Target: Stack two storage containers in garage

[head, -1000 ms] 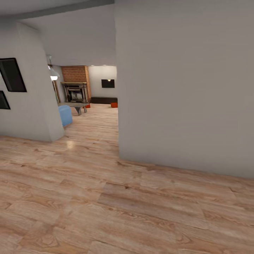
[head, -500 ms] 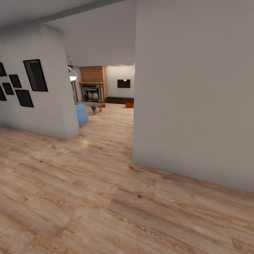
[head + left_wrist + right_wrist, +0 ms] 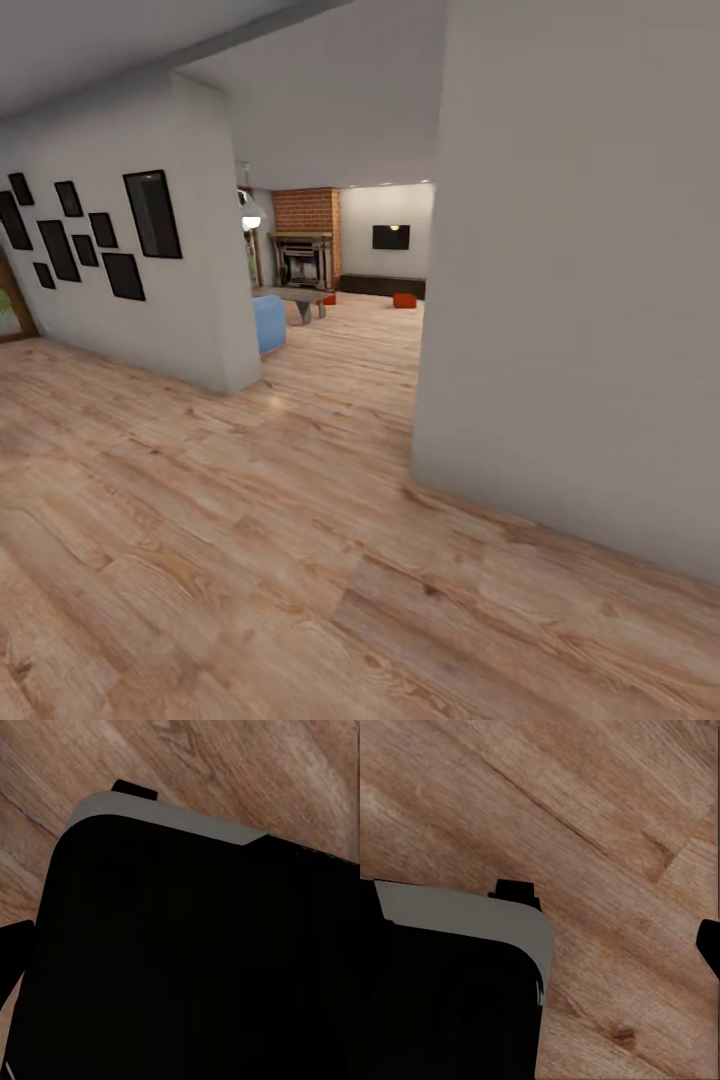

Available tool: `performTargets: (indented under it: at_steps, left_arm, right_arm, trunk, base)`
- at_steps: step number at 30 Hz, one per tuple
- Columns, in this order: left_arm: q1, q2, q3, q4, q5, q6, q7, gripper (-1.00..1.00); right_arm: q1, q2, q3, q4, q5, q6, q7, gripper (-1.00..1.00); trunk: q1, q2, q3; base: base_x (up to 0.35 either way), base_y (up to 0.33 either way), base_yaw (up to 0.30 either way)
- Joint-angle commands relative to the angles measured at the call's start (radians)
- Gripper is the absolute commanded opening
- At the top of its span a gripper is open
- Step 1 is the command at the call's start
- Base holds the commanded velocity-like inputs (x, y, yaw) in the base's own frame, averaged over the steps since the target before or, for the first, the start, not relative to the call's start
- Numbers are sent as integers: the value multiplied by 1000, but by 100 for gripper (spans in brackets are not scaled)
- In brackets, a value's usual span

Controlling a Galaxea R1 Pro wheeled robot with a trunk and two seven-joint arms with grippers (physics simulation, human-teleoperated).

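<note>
Far down the passage lies the living room (image 3: 352,330), with its wood-plank floor, brick fireplace (image 3: 303,260), black wall TV (image 3: 391,237) and low dark bench (image 3: 383,286). Two small orange-red shapes sit on its floor, one (image 3: 404,300) in front of the bench and one (image 3: 329,298) by the fireplace; they look like the storage containers, too distant to make out in detail. A dark fingertip (image 3: 13,954) pokes in at the edge of the left wrist view, and another (image 3: 709,946) in the right wrist view. I cannot tell how either pair of jaws stands.
A grey wall (image 3: 580,300) juts out close on the right. Another wall (image 3: 150,290) with black picture frames stands left, and the opening runs between them. A blue seat (image 3: 268,322) and a grey low table (image 3: 303,296) stand beyond. My dark base (image 3: 195,967) hangs over wood floor.
The whole head view has shifted: the opening to the living room now sits further right in the picture and several more picture frames show at the left. Nothing in the scene has moved.
</note>
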Motion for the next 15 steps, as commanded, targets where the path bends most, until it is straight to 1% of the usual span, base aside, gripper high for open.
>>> performTargets:
  at_steps: [1, 15]
  left_arm:
    - [0, -1, 3, 0, 3, -2, 1, 100]
    - [0, -1, 3, 0, 3, -3, 1, 100]
  right_arm:
    - [-1, 0, 9, 3, -9, -6, 0, 100]
    - [-1, -2, 9, 3, -8, -7, -6, 100]
  trunk:
    - [1, 0, -1]
    - [1, 0, -1]
  base:
    - [326, 0, 46]
    - [326, 0, 8]
